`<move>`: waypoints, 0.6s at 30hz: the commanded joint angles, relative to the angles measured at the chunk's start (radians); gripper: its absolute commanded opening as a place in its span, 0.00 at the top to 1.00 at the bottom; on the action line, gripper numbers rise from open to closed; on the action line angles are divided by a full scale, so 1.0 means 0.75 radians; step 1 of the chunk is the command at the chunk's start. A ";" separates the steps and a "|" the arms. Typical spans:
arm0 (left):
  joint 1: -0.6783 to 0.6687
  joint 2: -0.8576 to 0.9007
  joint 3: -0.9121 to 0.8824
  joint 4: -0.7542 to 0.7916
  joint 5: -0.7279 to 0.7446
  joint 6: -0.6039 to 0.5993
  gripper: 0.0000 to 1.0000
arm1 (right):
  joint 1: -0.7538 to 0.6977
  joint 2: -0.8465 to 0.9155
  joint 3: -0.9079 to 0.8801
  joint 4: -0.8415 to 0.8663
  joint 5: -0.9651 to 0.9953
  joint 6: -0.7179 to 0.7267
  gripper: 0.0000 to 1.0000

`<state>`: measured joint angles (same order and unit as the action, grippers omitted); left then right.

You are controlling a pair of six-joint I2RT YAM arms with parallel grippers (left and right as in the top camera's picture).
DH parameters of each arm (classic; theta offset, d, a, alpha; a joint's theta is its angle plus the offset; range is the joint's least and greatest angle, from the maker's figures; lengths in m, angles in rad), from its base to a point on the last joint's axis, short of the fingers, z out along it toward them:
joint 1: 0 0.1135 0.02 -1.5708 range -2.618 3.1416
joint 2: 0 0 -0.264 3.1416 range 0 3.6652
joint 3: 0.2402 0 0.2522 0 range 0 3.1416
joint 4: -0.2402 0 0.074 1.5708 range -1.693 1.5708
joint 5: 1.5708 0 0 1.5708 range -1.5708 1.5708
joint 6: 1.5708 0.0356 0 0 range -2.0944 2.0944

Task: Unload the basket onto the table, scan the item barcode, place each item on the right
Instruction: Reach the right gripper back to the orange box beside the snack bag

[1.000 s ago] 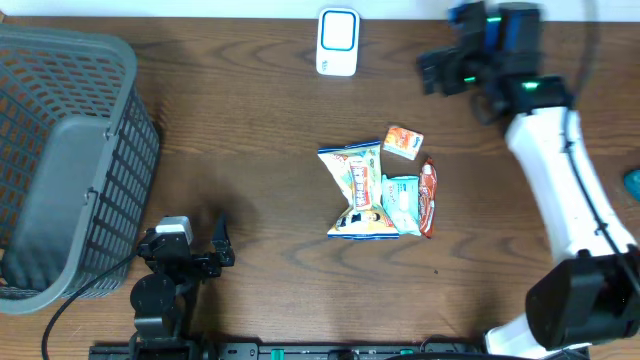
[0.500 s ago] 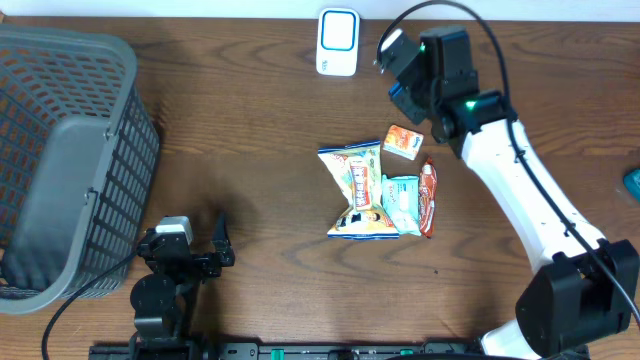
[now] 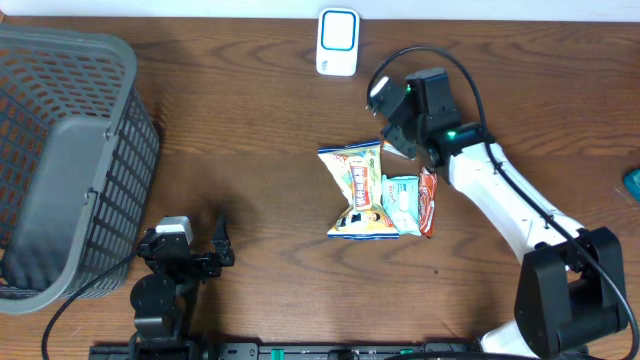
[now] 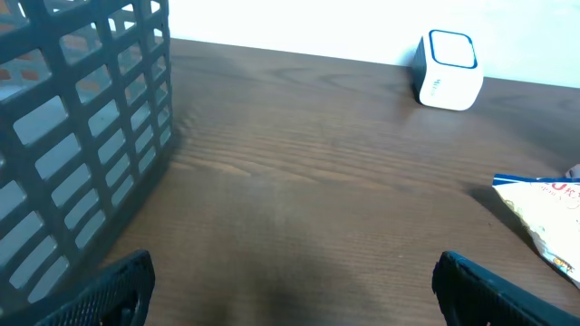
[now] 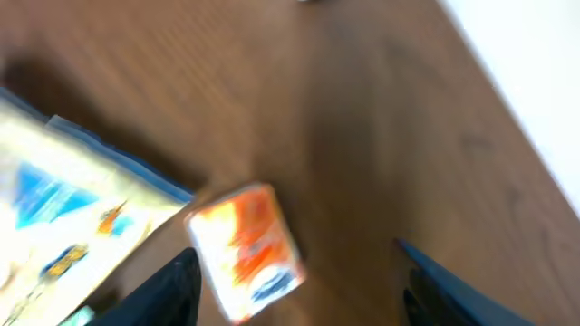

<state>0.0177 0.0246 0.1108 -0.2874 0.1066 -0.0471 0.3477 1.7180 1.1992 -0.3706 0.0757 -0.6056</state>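
Now, right gripper [image 5: 294, 272] hovers with jaws spread over the small orange-and-white snack packet [image 5: 245, 249], which sits off-centre, nearer one finger; blur hides any contact. Close now and it could skid or tilt. Left gripper [image 4: 294, 290] rests wide open.

Soft, even light from above falls on the table [image 3: 250, 130] in the overhead view, and the basket [image 3: 60, 150] throws only a faint shadow to its right. The left wrist view is sharp on the wood grain and the scanner [image 4: 449, 71], though the wall behind is blown white and the dark fingers [image 4: 100, 290] in the bottom corners are soft. Motion blur smears the whole right wrist view: the print on the packet [image 5: 249, 249] is unreadable and the upper right corner burns out to white.
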 commanded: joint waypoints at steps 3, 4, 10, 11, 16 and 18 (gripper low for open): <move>0.005 -0.001 -0.019 -0.034 0.018 0.023 0.02 | 0.090 -0.002 -0.074 -0.044 0.002 -0.028 0.41; 0.005 -0.001 -0.019 -0.034 0.018 0.022 0.02 | 0.096 -0.002 -0.101 -0.039 0.002 -0.029 0.41; 0.005 -0.001 -0.019 -0.034 0.018 0.022 0.02 | 0.102 -0.014 -0.285 0.164 0.138 -0.081 0.41; 0.005 -0.001 -0.019 -0.034 0.018 0.022 0.02 | 0.102 -0.015 -0.313 0.199 0.143 -0.114 0.41; 0.005 -0.001 -0.019 -0.034 0.018 0.022 0.02 | 0.102 -0.016 -0.437 0.363 0.200 -0.233 0.41; 0.005 -0.001 -0.019 -0.034 0.018 0.022 0.02 | 0.102 -0.016 -0.463 0.417 0.207 -0.242 0.40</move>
<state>0.0181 0.0246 0.1108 -0.2874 0.1066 -0.0471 0.4213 1.7180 0.8837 -0.1028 0.1871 -0.7391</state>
